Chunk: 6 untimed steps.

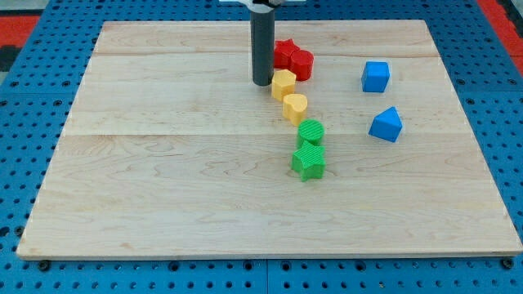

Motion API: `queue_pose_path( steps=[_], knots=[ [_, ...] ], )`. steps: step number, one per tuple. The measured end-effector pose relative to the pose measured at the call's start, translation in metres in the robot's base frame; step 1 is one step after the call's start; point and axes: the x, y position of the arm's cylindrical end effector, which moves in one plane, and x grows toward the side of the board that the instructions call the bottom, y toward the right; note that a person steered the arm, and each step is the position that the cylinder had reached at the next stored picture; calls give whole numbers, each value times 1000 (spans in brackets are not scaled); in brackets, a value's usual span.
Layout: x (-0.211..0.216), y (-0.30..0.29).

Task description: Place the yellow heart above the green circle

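Note:
The yellow heart (pixel 295 107) lies near the board's middle, just above and left of the green circle (pixel 310 131), nearly touching it. A second yellow block (pixel 283 83), hexagon-like, sits directly above the heart. My tip (pixel 261 82) rests on the board just left of that upper yellow block, close to touching it, and up-left of the heart. A green star (pixel 308 162) sits right below the green circle.
Two red blocks (pixel 293 58) cluster above the yellow blocks, right of my rod. A blue cube (pixel 376 76) and a blue pointed block (pixel 386 124) lie toward the view's right. The wooden board (pixel 163 163) lies on a blue pegboard surface.

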Motion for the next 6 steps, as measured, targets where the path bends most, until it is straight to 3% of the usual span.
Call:
queue_pose_path(
  steps=[1, 3, 4, 6],
  knots=[
    [4, -23],
    [48, 5],
    [45, 37],
    [38, 1]
  ],
)
